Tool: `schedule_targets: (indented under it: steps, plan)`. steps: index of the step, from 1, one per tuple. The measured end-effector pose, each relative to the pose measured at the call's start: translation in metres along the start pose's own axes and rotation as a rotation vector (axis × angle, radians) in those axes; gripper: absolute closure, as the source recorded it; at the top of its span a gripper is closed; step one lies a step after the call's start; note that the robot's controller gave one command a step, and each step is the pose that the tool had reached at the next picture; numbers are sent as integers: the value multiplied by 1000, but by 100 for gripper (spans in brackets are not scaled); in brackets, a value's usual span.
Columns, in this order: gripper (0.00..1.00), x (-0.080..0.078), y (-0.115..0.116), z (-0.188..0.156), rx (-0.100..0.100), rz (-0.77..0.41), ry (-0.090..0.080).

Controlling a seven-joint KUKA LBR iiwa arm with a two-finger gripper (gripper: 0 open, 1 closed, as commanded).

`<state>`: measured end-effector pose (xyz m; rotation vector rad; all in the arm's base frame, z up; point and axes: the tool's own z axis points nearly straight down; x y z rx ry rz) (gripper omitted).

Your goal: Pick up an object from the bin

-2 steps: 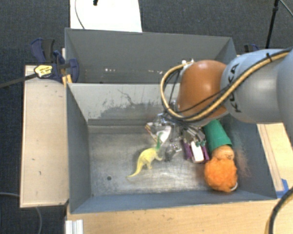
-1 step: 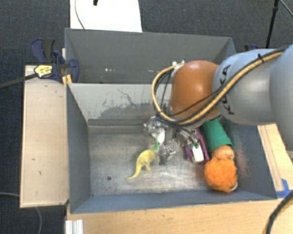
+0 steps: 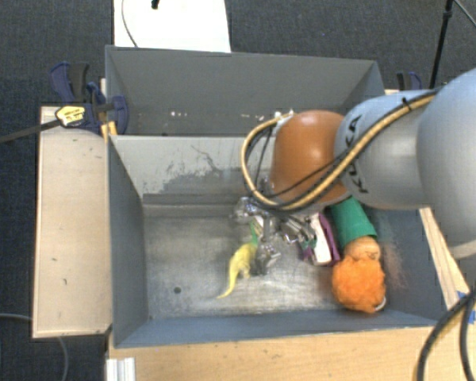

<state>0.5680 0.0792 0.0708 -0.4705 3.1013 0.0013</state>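
Note:
My gripper [image 3: 259, 252] hangs low over the middle of the bin floor, its metal fingers reaching down to the upper end of a small yellow toy dinosaur [image 3: 238, 270]. The dinosaur lies on the floor with its tail pointing toward the front left. Whether it sits between the fingers I cannot make out. Right of the gripper lies a purple and white object [image 3: 324, 243], partly hidden under the arm.
A doll with an orange fuzzy head and green body [image 3: 358, 260] lies at the bin's right side, close to the front wall. The arm with its orange cover and looped cables reaches in from the right and hides the bin's back right part.

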Motion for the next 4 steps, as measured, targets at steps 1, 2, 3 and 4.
schedule_targets:
  steps: [1, 2, 3, 4]
  plan:
    - [100, 3, 3, -3, 2, -73, -7]
    - [100, 3, 3, -3, 2, -72, -7]
    - [100, 4, 3, -7, 1, -72, -3]
    - [100, 8, 4, -25, -2, -72, 11]
